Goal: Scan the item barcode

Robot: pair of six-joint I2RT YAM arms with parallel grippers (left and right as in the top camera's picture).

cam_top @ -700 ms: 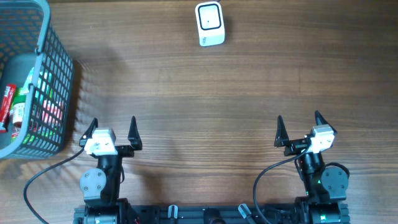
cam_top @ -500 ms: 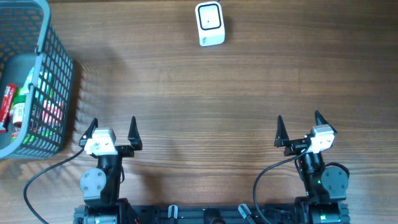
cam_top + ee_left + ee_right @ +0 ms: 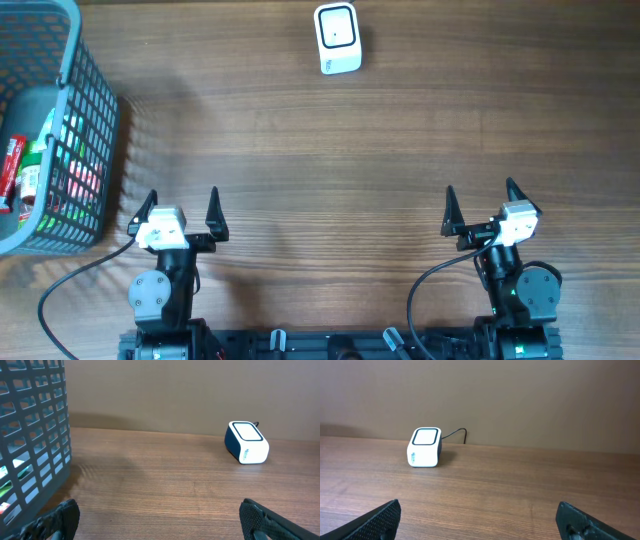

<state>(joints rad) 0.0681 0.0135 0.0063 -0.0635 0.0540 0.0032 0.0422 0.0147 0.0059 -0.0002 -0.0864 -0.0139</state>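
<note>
A white barcode scanner (image 3: 338, 38) with a dark-rimmed window stands at the far middle of the wooden table; it also shows as the scanner (image 3: 246, 442) in the left wrist view and the scanner (image 3: 424, 447) in the right wrist view. Packaged items (image 3: 30, 170) in red, green and white lie inside a grey mesh basket (image 3: 90, 120) at the left edge. My left gripper (image 3: 180, 212) sits open near the front left, nothing between its fingers. My right gripper (image 3: 480, 207) sits open near the front right, also holding nothing.
The basket wall (image 3: 35, 445) rises close on the left of my left gripper. A black cable (image 3: 455, 435) runs from the scanner's back. Bare wood lies between both grippers and the scanner.
</note>
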